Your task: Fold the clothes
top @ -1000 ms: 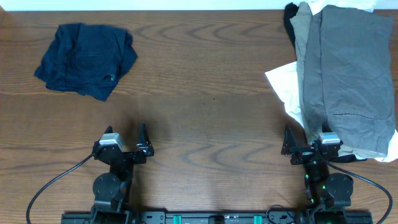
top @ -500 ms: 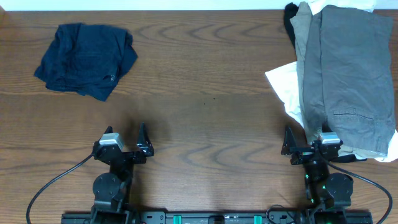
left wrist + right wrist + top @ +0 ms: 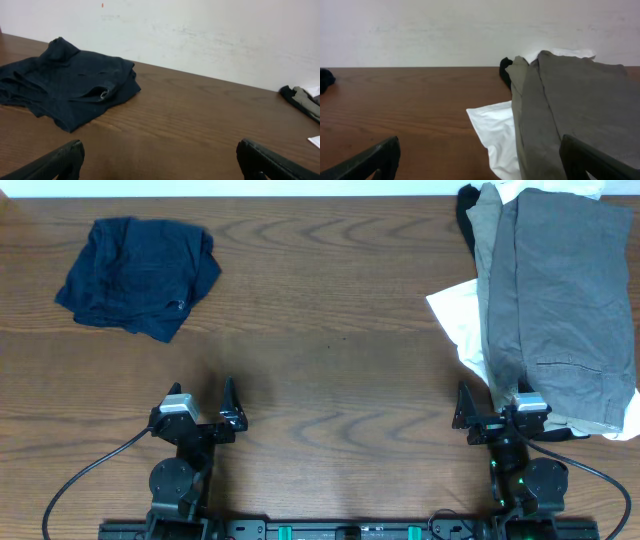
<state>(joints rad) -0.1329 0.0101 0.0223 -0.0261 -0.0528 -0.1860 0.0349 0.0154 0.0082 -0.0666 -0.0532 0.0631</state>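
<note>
We start with the crumpled dark navy fabric garment (image 3: 138, 275), bunched in the upper left of the overhead frame. Nothing touches it, and a small pale tag (image 3: 103, 94) shows near its lower edge. Along the right edge lies a heap: a large grey woven garment (image 3: 560, 290) spread over a white cloth piece (image 3: 455, 315), with a black scrap of fabric (image 3: 466, 210) poking out at the top. All of it rests on the brown wood-grain table (image 3: 330, 330). The left gripper (image 3: 203, 408) and right gripper (image 3: 497, 412) sit at the bottom edge, fingers spread wide and empty, the right one just beside the heap. We judge that folding has not begun. The next move calls for reaching out to one garment and probably spreading it flat first.
</note>
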